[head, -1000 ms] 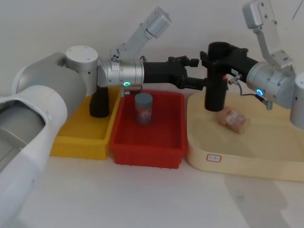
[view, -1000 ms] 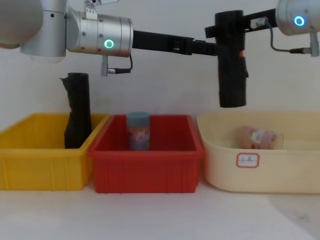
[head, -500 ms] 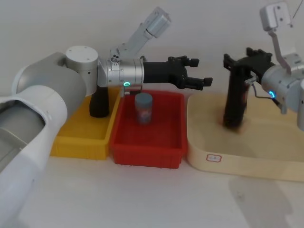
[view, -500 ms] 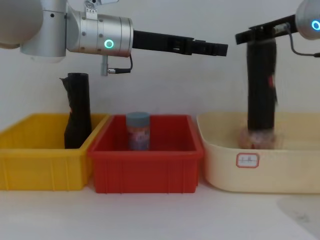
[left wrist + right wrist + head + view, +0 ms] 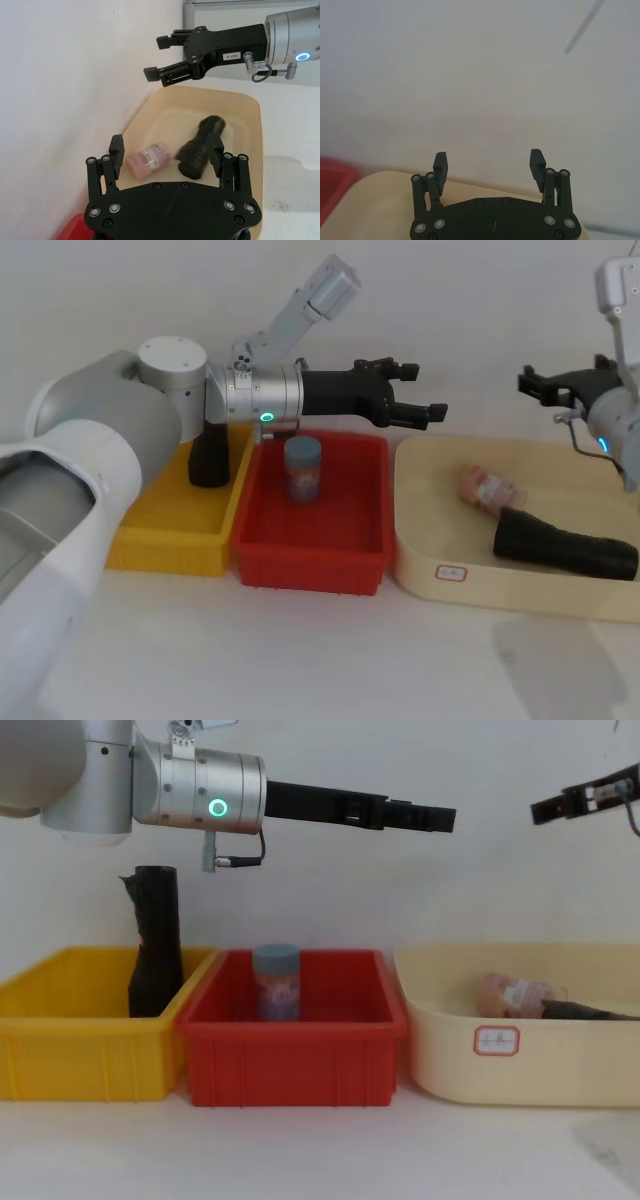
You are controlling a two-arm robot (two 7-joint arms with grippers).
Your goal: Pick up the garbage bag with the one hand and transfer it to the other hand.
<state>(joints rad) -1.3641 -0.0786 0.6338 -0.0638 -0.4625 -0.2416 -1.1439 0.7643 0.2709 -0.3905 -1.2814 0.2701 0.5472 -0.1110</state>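
The garbage bag, a thick black roll, lies on its side in the cream tray, free of both grippers. It also shows in the left wrist view and low behind the tray wall in the chest view. My left gripper on the green-ringed arm hangs open above the red bin's far right corner, holding nothing. My right gripper on the blue-ringed arm is open and empty, raised above the tray's far side.
A pink jar lies in the cream tray beside the bag. The red bin holds an upright blue-lidded jar. A slimmer black roll stands in the yellow bin.
The right gripper carried the bag rightward over the cream tray, let go and moved away open. The bag now lies on its side. The left arm has not moved.
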